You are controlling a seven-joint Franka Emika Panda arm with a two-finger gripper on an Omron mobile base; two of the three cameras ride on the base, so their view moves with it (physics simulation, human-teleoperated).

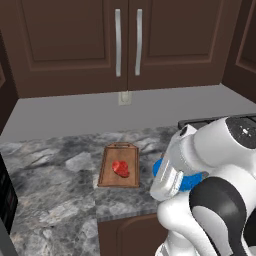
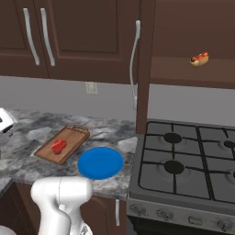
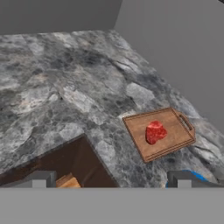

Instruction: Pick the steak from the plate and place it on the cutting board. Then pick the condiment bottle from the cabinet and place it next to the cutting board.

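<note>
the steak (image 2: 58, 146) is set on the cutting board (image 2: 73, 137); the plate (image 2: 100, 163) is laid just beside it, near the stove (image 2: 183, 170).

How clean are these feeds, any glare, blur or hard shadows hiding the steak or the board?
Left base view: flat even light, steak sharp on the cutting board, no glare. Right base view: soft rendering, the plate throws only a faint shadow. Hand view: counter texture is smeared, but the steak reads clearly; the open end effector casts no shadow on it.
</note>
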